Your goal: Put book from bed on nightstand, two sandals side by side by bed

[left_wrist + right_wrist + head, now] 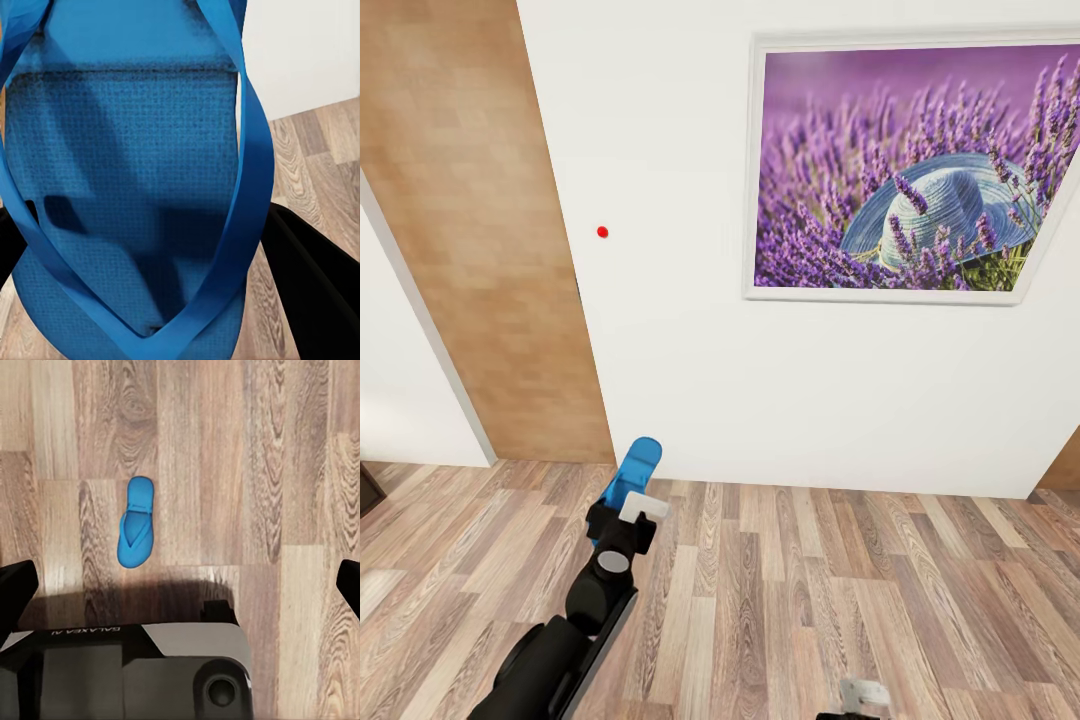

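Blue straps and a woven blue footbed press close to the left wrist lens: one sandal (127, 172) sits in the left pincer (628, 510), whose dark fingers (315, 285) flank it on both sides, clamped on it. From the head camera the sandal's end pokes up just beyond that pincer, lifted above the wood-plank floor (810, 590) and pointing toward a white wall (680, 330) hung with a lavender picture (905, 170); a wooden door (480, 250) stands off to the left of the pincer.

Well below the right pincer, the second sandal (136, 521) lies flat and alone on the floor, straps up, just ahead of the robot's base (127, 667). Dark fingertips (16, 585) show at opposite edges of the right wrist view, spread wide with nothing between them.

Progress looks partial: one sandal is picked up, the other untouched, neither yet beside the bed. No bed, book or nightstand appears, so whether the book has been moved cannot be judged.
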